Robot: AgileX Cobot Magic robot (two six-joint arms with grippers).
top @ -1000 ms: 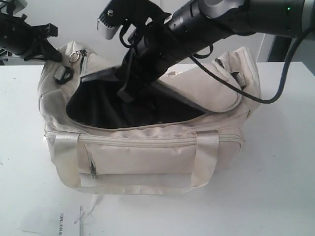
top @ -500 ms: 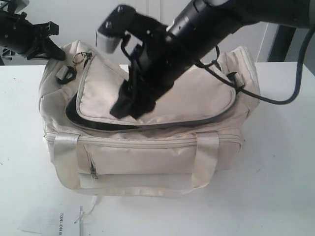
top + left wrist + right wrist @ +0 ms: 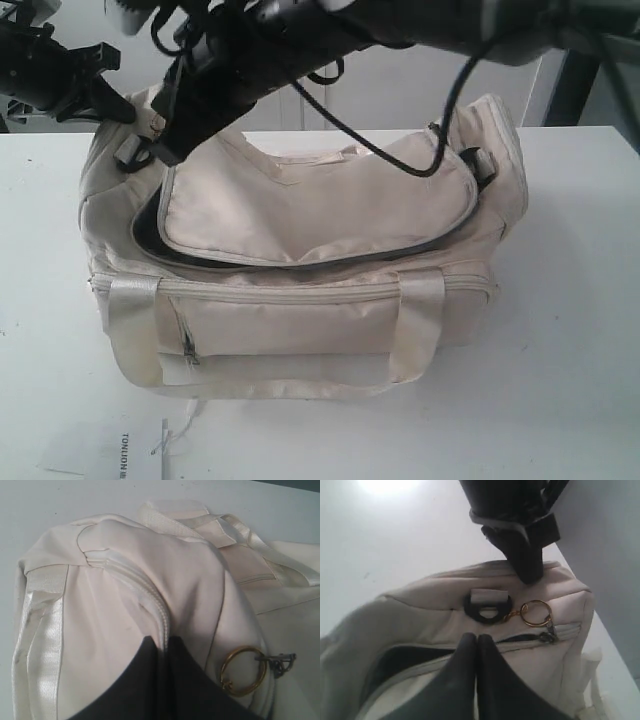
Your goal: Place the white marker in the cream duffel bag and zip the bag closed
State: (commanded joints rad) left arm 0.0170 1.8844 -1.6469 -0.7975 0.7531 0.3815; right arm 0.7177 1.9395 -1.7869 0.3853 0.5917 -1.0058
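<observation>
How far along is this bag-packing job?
Looks done: the flap lies down over the cream duffel bag; the white marker is out of sight, so presumably inside. In hand: the left end effector appears to pinch the bag's end, while the right end effector, shut, sits beside the gold ring. To do: zipping, since a dark gap shows along the flap's edge.

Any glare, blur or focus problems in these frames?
Exterior view: the black right arm is smeared by motion, the cream fabric duffel bag is sharp. Right wrist view: blown-out glare spot on the white table; the right gripper is a dark, out-of-focus mass. Left wrist view: left gripper soft and underexposed; gold key ring fairly crisp.
</observation>
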